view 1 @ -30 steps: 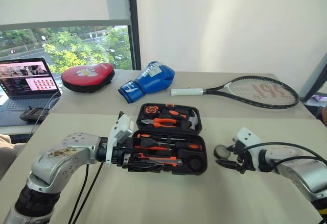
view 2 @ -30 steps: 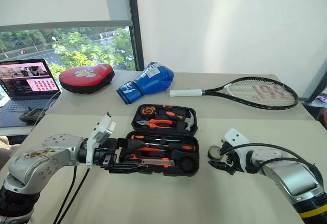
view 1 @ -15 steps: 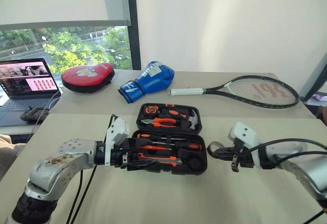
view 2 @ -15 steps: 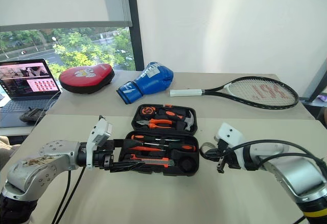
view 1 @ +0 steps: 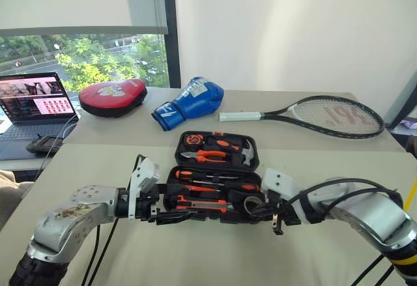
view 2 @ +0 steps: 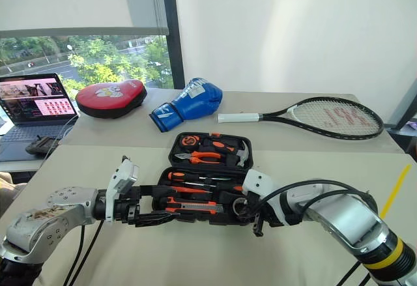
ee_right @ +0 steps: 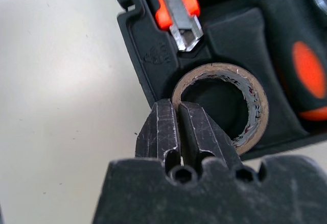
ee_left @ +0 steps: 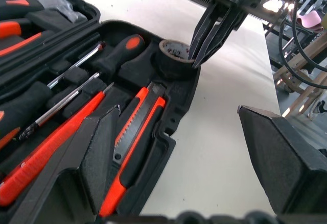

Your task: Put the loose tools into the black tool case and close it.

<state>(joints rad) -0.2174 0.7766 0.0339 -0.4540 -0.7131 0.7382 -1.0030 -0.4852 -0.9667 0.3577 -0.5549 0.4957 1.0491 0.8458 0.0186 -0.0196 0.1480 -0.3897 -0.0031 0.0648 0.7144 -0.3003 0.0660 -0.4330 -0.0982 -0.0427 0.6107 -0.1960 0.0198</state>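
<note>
Case: one black tool case [view 1: 218,175] lies open on the desk [view 1: 215,260].
Tools in front half: two long screwdrivers [ee_left: 110,55], one utility knife [ee_left: 135,137].
Tape roll [ee_right: 225,106]: one, in the case's corner recess.
Right gripper [ee_right: 181,132]: fingers pinching the roll's rim.
Left gripper [view 1: 171,213]: fingers spread, at the case's left end.
</note>
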